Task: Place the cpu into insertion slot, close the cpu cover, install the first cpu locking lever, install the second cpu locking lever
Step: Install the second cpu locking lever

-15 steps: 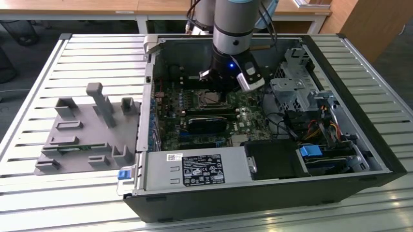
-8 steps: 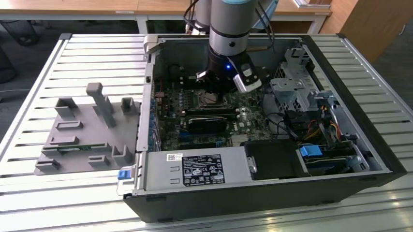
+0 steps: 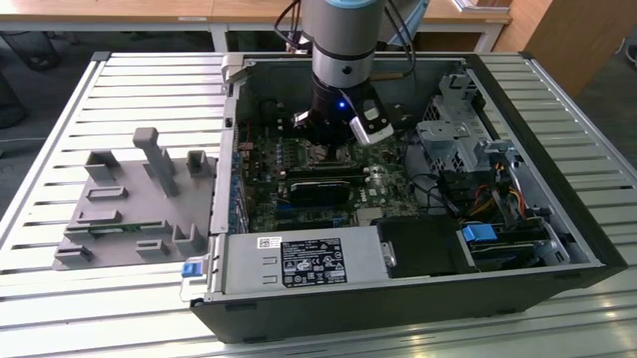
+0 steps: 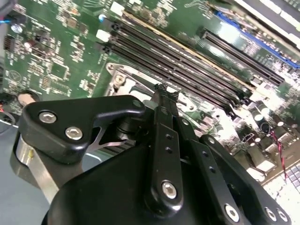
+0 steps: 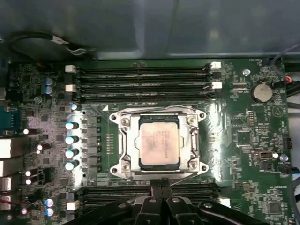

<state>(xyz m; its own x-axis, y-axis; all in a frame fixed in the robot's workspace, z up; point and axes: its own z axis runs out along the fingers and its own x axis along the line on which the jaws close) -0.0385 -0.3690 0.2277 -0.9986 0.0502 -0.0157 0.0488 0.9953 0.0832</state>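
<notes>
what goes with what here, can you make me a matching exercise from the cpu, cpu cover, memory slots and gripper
1. cpu
2. cpu cover
3. memory slots
4. gripper

a. long, black, in rows beside the socket
b. silvery frame lying around the chip
c. grey square seated in the socket
d. black, fingertips together at the socket's edge

Pairs: 1-c, 2-b, 3-a, 4-d

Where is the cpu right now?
In the first wrist view the cpu lies in the socket at the middle of the motherboard, framed by the cpu cover, between two banks of memory slots, with the tool beside the socket.
</notes>
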